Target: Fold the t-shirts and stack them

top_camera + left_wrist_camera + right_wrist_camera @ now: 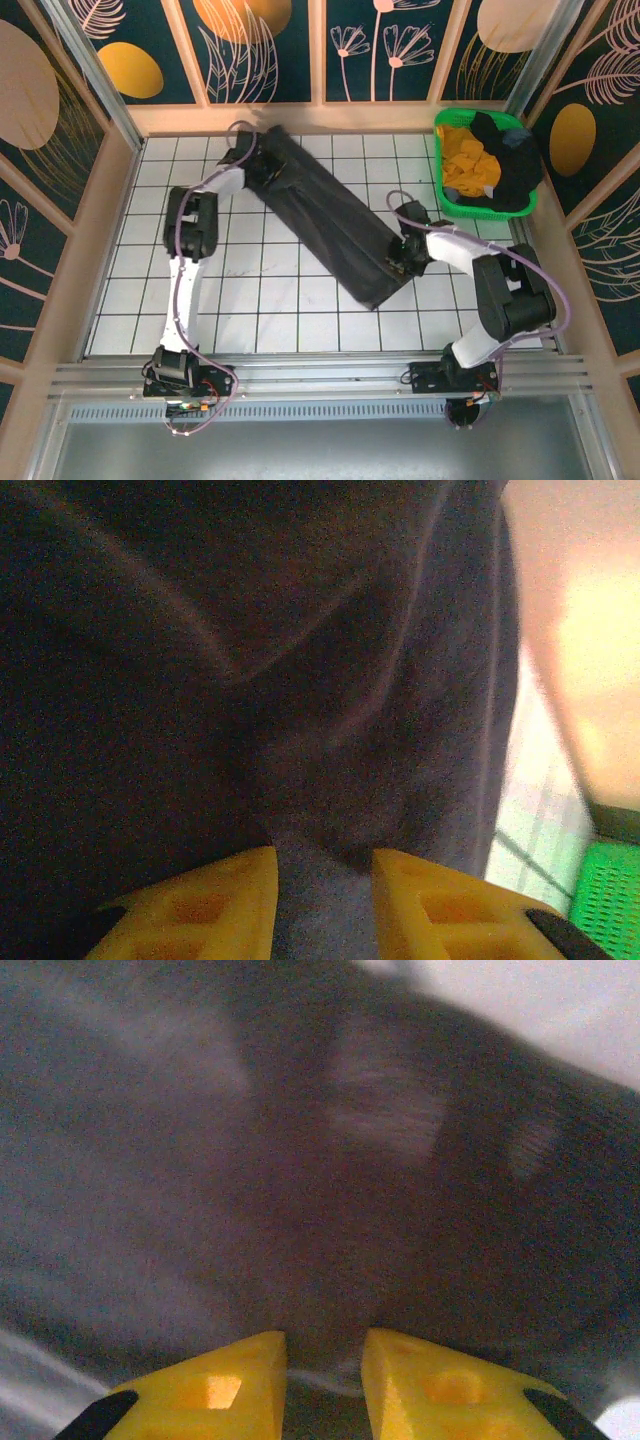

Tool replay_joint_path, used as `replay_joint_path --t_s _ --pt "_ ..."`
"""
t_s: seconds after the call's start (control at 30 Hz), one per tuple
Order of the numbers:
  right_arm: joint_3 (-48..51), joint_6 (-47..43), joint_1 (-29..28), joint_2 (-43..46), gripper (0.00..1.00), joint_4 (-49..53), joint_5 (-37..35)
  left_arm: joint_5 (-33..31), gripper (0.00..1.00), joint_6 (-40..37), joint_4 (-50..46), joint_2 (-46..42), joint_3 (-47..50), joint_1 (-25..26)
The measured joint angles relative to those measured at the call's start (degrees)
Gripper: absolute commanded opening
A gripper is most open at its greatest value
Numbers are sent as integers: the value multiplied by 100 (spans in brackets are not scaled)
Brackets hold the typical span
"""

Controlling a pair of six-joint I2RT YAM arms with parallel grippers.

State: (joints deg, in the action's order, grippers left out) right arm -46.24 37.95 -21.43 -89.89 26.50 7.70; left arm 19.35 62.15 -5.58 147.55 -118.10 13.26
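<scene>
While diagonal on the table (130, 290), charcoal t-shirt (330, 215), ends pinched in left fingers (200, 910) and right fingers (210, 1390).

A green basket (478, 212) sits in the far right corner of the white tiled desk (260, 300). Dark walls (380, 50) with flower pictures stand around it.
</scene>
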Motion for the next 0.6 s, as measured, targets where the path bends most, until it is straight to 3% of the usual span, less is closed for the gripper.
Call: replay_joint_path --t_s 0.1,0.2,0.4,0.53,0.6 --pt "245 188 -540 153 30 -81 568 256 31 227 140 955 -1464 275" --pt "238 439 -1115 48 34 -262 1145 474 33 577 549 1506 -2173 529" --pt "-282 765 -1700 -516 44 -358 1878 636 47 831 778 1646 -2385 713" --pt "-573 721 -1722 -540 49 63 1668 457 57 496 354 1377 -2280 702" --pt "-699 671 -1681 -409 51 389 1410 219 59 251 52 852 -1722 702"
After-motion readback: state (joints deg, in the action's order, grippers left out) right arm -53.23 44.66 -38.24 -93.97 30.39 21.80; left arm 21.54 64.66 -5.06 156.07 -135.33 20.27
